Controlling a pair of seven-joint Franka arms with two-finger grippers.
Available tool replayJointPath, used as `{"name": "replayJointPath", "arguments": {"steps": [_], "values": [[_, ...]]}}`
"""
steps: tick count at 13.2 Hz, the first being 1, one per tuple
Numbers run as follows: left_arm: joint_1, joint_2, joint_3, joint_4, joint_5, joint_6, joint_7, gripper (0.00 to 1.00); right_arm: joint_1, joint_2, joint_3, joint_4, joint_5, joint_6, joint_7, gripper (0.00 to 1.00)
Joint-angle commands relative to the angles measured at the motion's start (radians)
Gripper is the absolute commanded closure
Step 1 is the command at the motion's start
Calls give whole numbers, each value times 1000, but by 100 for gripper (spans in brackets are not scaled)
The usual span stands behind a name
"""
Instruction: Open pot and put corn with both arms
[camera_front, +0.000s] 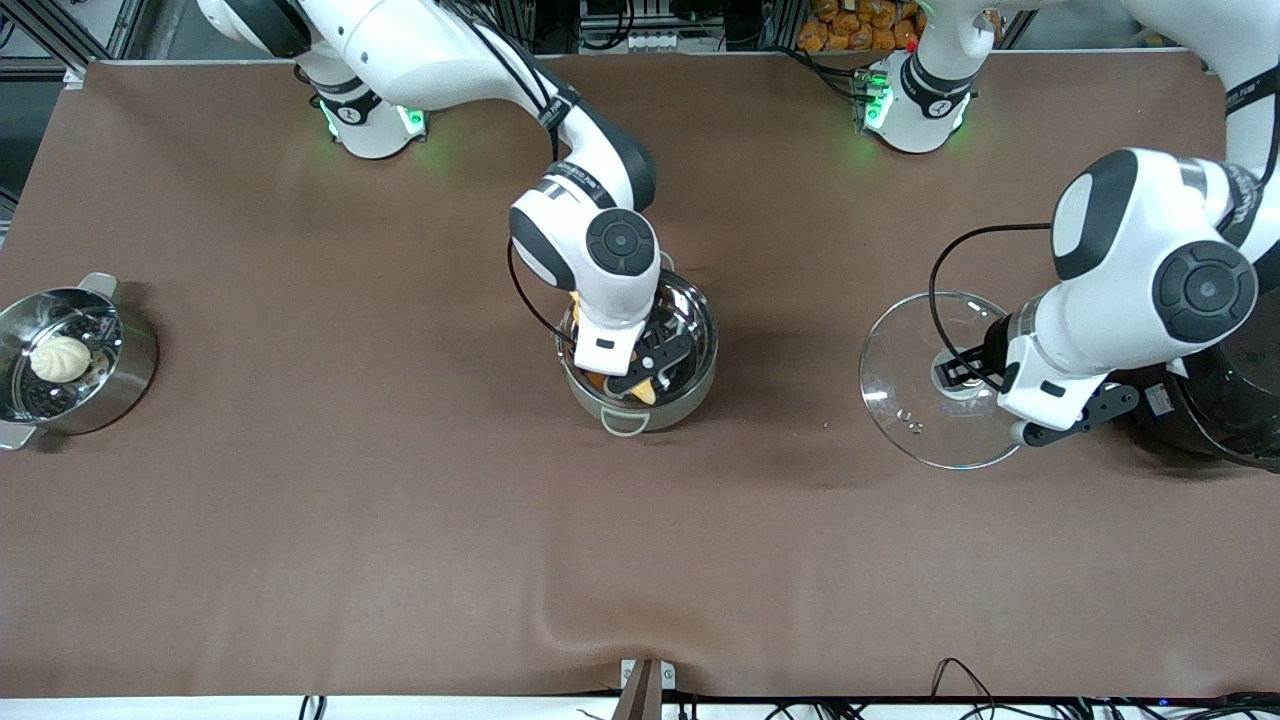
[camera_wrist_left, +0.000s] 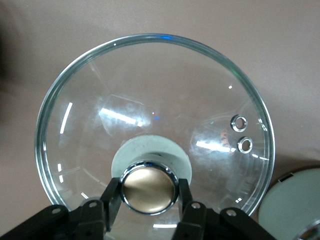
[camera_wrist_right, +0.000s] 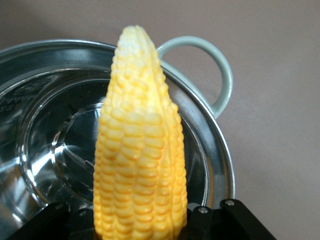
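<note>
The steel pot (camera_front: 703, 362) stands open at the middle of the table. My right gripper (camera_front: 640, 375) is down in its mouth, shut on the yellow corn cob (camera_front: 647, 394). In the right wrist view the corn (camera_wrist_right: 140, 140) points over the pot's bare inside (camera_wrist_right: 45, 130), tip toward a loop handle (camera_wrist_right: 222, 75). The glass lid (camera_front: 905, 350) hangs in the air toward the left arm's end of the table. My left gripper (camera_front: 965, 372) is at its centre. In the left wrist view its fingers (camera_wrist_left: 111, 197) clamp the copper knob (camera_wrist_left: 149, 187) of the lid (camera_wrist_left: 150, 100).
A steel steamer pot (camera_front: 130, 375) with a white bun (camera_front: 60, 358) stands at the right arm's end of the table. The big black cooker (camera_front: 1225, 410) is beside the lid at the left arm's end; a grey round edge (camera_wrist_left: 295, 205) shows in the left wrist view.
</note>
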Motion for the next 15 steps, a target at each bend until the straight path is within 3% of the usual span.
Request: {"name": "replayJointPath", "arguments": {"steps": [1, 8, 9, 11, 15], "values": [[16, -37, -6, -95, 26, 63, 27, 100, 19, 26, -9, 39, -26, -7, 26, 100], [10, -99, -14, -343, 32, 285, 11, 100, 58, 63, -9, 38, -65, 31, 117, 96], [9, -99, -14, -363, 32, 310, 8, 100, 62, 63, -9, 38, -66, 30, 118, 86], [2, -99, -15, -415, 32, 379, -6, 100, 62, 63, -9, 38, -66, 30, 119, 0], [4, -93, -23, -521, 32, 532, -10, 100, 55, 52, -9, 39, -63, 27, 122, 0]]}}
